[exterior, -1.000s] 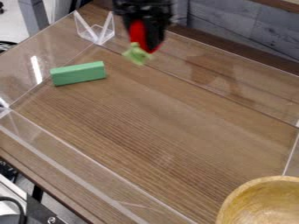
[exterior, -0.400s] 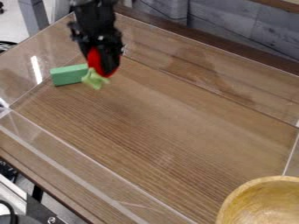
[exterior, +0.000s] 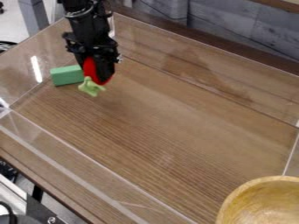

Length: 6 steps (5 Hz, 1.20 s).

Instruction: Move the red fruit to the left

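Note:
The red fruit [exterior: 97,72], a small glossy strawberry with a pale green leafy cap [exterior: 89,86] pointing down, hangs between the black fingers of my gripper [exterior: 96,70]. The gripper is shut on it and points straight down, low over the wooden table at the upper left. The fruit's cap hovers just right of the green block, close to the tabletop; whether it touches the wood I cannot tell.
A green rectangular block [exterior: 66,74] lies immediately left of the held fruit. Clear acrylic walls [exterior: 24,61] ring the wooden table [exterior: 176,122]. A wooden bowl [exterior: 267,203] sits at the bottom right corner.
The gripper has carried the red fruit from the back centre leftward and downward, now beside the green block. Its grip stayed the same.

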Available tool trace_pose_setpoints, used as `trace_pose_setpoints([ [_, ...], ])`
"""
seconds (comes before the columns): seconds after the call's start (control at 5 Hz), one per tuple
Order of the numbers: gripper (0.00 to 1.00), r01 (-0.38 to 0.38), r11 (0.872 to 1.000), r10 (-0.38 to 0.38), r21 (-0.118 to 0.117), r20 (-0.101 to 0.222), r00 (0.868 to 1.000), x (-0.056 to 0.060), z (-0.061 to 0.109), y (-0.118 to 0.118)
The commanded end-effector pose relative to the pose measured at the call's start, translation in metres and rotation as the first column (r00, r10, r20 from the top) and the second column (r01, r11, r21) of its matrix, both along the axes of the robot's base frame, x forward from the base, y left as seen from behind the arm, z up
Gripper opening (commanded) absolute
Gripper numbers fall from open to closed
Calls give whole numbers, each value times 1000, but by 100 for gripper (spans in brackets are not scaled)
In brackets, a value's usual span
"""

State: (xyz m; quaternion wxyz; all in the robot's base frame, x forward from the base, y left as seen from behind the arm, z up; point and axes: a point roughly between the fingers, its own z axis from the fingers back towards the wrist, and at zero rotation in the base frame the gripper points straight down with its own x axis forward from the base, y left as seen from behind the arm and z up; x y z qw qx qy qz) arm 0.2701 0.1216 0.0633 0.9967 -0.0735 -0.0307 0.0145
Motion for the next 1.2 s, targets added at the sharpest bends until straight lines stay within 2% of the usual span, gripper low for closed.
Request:
trace_pose_setpoints([
  [0.0,0,16,1000,-17,22,37,999,6,7,0],
  [0.4,0,52,999,-52,16,23,998,8,-8,-13],
  [0.8,0,-22,1000,22,0,14,1000,14,-25,-3],
  [1.0,100,-52,999,52,-15,10,999,22,-28,-8],
])
